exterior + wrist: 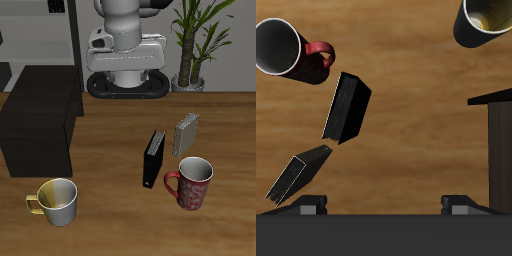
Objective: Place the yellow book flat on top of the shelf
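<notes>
The yellow book point(186, 133), a thin rectangular volume with a dull grey-tan cover and pale edges, is seen standing upright on the desk point(120, 215), well apart from the shelf point(40, 120) and untouched. Just beside it, nearer the desk's front edge, a black book point(153, 159) is also stood on end; in the wrist view the two point(296, 173) point(346, 108) are shown close together, corner to corner, though whether they touch cannot be told. A red mug point(194, 183) with a pale patterned wall and a pale interior is placed next to the black book; nothing can be made out inside it. Nearer the front edge, below the shelf's corner, a glossy yellow-handled mug point(56, 200) with a cream outer wall is set down, its inside appearing yellowish-green, and whether anything is held in it cannot be told. The shelf is presented as a low, boxy, black-brown cabinet with a flat matte top, on which nothing is seen lying. The desk is rendered in warm wood grain. The pincer point(384, 205) is held high above the desk, behind the books and off to their side, toward the shelf, with only its two dark finger bases visible in the wrist view; they are set wide apart and nothing is gripped between them. A potted palm point(195, 40) is seen behind the robot's white body.
</notes>
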